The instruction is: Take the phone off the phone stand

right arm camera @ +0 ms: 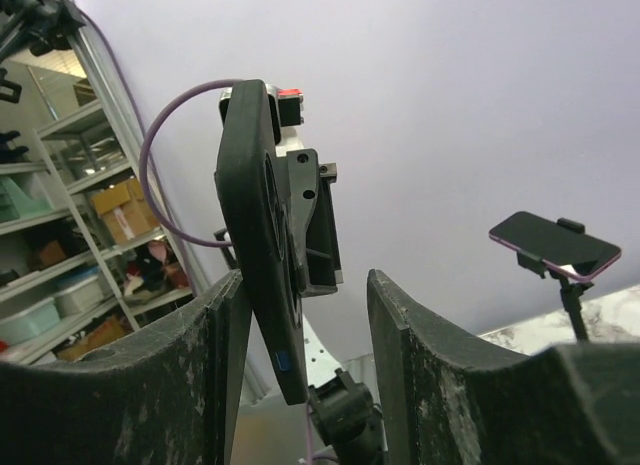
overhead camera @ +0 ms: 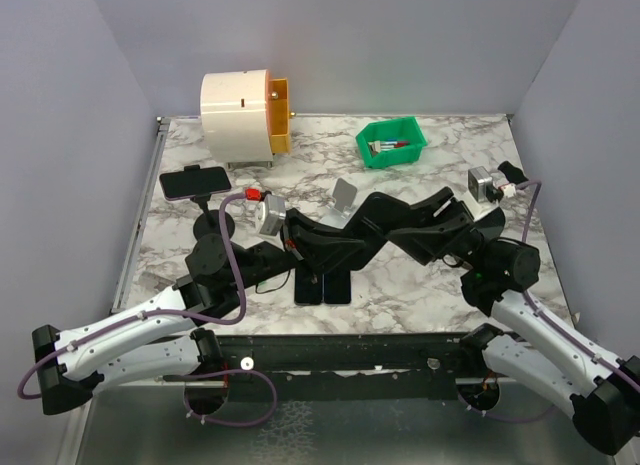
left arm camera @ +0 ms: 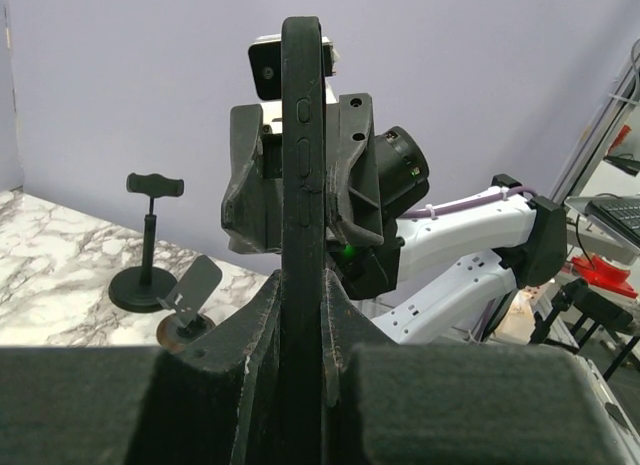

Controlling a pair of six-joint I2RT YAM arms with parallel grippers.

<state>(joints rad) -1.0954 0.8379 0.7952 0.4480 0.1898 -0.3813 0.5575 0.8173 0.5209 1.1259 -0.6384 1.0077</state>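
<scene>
Above tabletop, phone in left pincer

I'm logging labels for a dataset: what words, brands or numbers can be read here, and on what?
No text is readable in any view.
Mounted phone: nothing legible.
Edge-on phone: no marking visible.
White drum, green bin: no labels seen.
Cardboard boxes on the shelves: too blurred to read.
</scene>
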